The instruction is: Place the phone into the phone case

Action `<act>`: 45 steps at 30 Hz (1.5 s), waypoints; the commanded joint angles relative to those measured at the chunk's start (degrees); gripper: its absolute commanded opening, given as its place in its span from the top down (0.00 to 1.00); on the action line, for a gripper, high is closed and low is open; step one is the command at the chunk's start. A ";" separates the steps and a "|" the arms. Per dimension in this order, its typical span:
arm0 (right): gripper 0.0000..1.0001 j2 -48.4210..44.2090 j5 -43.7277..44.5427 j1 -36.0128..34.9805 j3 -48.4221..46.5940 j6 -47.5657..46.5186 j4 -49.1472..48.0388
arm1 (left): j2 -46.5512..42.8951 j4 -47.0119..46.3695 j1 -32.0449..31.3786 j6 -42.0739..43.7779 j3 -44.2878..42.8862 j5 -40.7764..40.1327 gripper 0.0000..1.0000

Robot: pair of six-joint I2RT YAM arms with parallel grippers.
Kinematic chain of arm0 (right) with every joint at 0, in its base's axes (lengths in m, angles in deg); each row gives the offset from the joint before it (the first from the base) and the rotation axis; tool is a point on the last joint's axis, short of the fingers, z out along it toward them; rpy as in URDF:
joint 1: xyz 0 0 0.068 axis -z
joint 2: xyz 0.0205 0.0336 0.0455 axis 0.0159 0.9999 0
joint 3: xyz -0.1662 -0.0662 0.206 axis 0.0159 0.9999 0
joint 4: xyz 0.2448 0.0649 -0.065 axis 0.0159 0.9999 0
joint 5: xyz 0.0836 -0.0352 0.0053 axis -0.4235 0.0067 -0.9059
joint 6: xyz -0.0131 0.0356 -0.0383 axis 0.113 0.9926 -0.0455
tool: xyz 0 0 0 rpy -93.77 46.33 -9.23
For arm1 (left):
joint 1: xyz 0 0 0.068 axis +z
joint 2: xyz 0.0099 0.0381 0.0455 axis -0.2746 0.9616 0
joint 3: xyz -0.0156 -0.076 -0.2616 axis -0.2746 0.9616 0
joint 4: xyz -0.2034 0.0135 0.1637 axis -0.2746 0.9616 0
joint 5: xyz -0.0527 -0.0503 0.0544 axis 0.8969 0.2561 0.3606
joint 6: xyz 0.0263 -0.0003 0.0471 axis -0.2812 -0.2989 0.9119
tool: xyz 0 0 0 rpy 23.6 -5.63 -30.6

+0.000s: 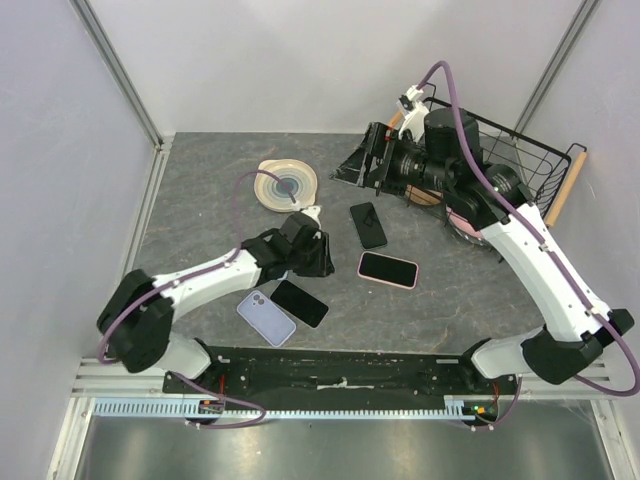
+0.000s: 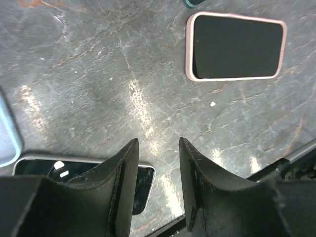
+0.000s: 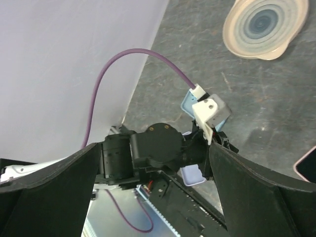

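Note:
A bare black phone (image 1: 300, 303) lies flat near the table's front, beside a lavender phone case (image 1: 266, 319) with camera holes. My left gripper (image 1: 318, 262) hovers low just behind the black phone, open, with nothing between its fingers (image 2: 126, 182). In the left wrist view the gripper (image 2: 158, 140) frames bare table, and a corner of the black phone (image 2: 143, 182) shows under the left finger. A phone in a pink case (image 1: 388, 269) (image 2: 236, 47) lies to the right. My right gripper (image 1: 365, 160) is raised at the back, wide open and empty (image 3: 154, 148).
A dark phone lies mid-table. A beige bowl (image 1: 287, 185) (image 3: 264, 27) sits at the back. A black wire basket (image 1: 520, 150) stands at the back right. The right wrist view looks down on the left arm's wrist (image 3: 158, 148).

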 commanded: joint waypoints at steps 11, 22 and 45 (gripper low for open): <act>0.02 -9.73 -9.61 2.07 3.63 0.57 -5.28 | -14.03 7.23 0.01 -2.75 3.31 -9.60 0.53; 0.02 -19.41 -1.52 2.07 28.66 -9.98 -8.80 | -17.46 11.18 1.59 -4.94 6.74 -10.84 0.47; 0.02 -9.40 1.12 2.07 42.66 -21.32 -6.08 | -7.62 26.47 22.07 2.00 -2.03 -16.01 0.48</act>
